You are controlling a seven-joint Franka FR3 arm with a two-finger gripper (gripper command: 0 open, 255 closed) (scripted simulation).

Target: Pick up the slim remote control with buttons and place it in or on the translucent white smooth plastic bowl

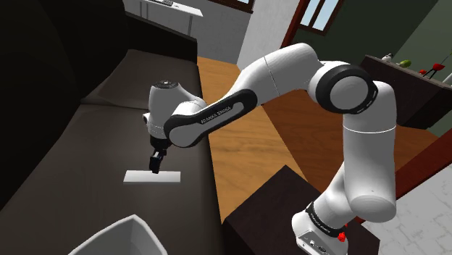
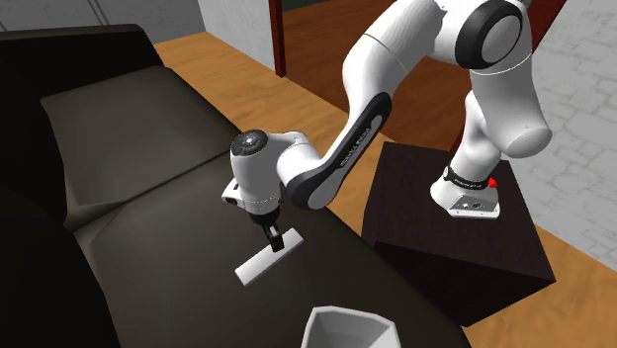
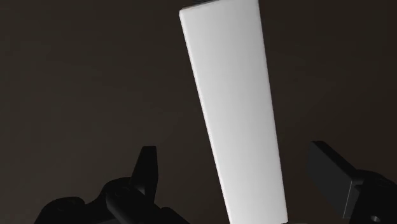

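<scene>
Dark sofa cushions (image 1: 80, 152) make up the work surface, with a wooden floor (image 1: 250, 138) beyond the seat's edge and the dark box stand (image 1: 264, 214) at 4 o'clock of the shoulder view. From the stand the white arm (image 1: 290, 69) arches up and over toward 9 o'clock, then drops its wrist straight down to the seat.

On that seat lies the remote control (image 1: 168, 177), drawn as a plain white slim slab, flat on the cushion; no buttons can be made out. The gripper (image 1: 154, 165) points down at it, its black tips right at the slab's upper face. In the second exterior view the gripper (image 2: 274, 238) stands over the end of the remote control (image 2: 254, 268) that points to 2 o'clock.

In the wrist view the remote control (image 3: 232, 108) runs lengthwise out from the gripper (image 3: 236, 168). The jaws stand apart, one finger (image 3: 145, 168) on each long side of the slab, with dark cushion showing in the gap on both sides. Nothing is clasped.

The white bowl (image 1: 123, 233), with angular walls, sits on the same seat well apart from the remote control, at 7 o'clock of it in the shoulder view. In the second exterior view the white bowl (image 2: 346, 328) is at 4 o'clock of the slab.
</scene>
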